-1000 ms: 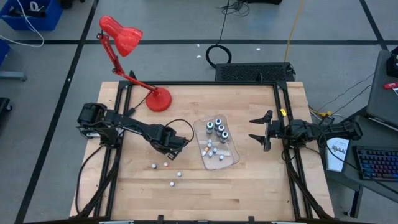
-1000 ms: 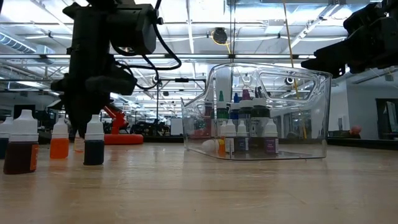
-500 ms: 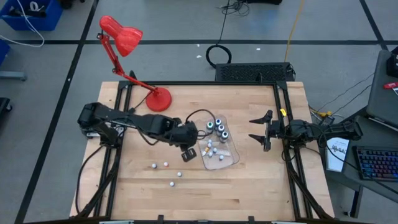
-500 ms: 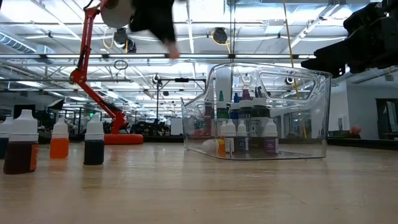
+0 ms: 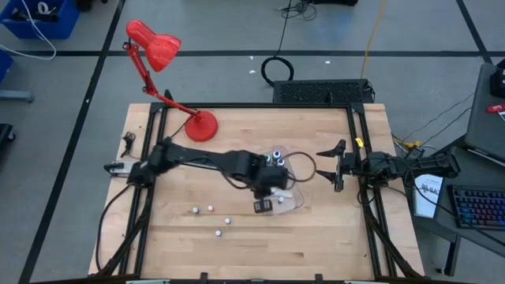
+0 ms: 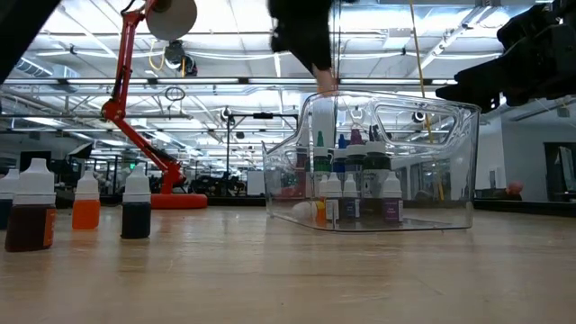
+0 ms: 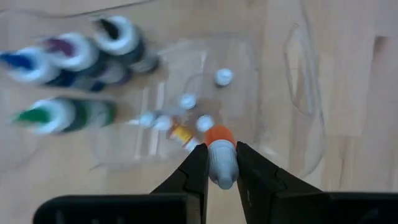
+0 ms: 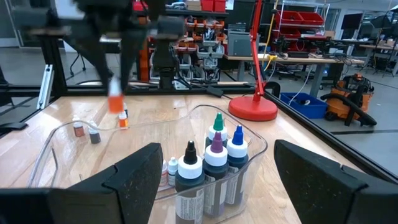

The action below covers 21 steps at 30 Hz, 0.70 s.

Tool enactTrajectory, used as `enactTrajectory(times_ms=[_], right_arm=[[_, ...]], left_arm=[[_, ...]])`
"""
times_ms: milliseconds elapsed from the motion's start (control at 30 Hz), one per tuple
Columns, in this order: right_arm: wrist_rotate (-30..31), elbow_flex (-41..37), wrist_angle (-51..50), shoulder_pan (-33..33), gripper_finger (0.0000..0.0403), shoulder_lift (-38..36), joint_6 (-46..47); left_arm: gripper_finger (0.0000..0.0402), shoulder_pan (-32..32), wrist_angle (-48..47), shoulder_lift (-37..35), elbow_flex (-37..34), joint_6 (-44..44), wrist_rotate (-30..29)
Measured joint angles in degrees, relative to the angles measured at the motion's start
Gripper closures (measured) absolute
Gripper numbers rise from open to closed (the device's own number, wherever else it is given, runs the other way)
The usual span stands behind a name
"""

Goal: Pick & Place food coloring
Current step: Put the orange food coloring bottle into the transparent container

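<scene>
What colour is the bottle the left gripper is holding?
Orange, on the small bottle pinched in the left gripper; clearest in the left wrist view.

One small food coloring bottle with an orange body (image 7: 218,155) sits pinched between the left gripper's (image 7: 220,163) closed fingers, held in the air above the other bottles. Directly below the fingertips, several tiny white-capped bottles (image 7: 186,101) stand or lie clustered, one orange-labelled bottle lying on its side, and beyond them four larger dropper bottles (image 8: 216,157) with black, purple, blue and green tips stand upright together. Four more small bottles (image 6: 85,205), dark brown, orange and dark, stand upright on the wood well apart from the fingers.
</scene>
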Motion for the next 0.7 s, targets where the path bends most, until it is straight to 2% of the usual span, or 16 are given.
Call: enactTrajectory(times_ms=[167, 700], right_arm=[[0.0, 0.0, 0.0, 0.0, 0.0108, 0.0, 0.0], [0.0, 0.0, 0.0, 0.0, 0.0108, 0.0, 0.0]], left_arm=[[0.0341, -0.7, -1.8, 5.4, 4.6, 3.2, 1.6], [0.0341, 0.8, -0.1, 11.7, 4.6, 4.6, 1.6]])
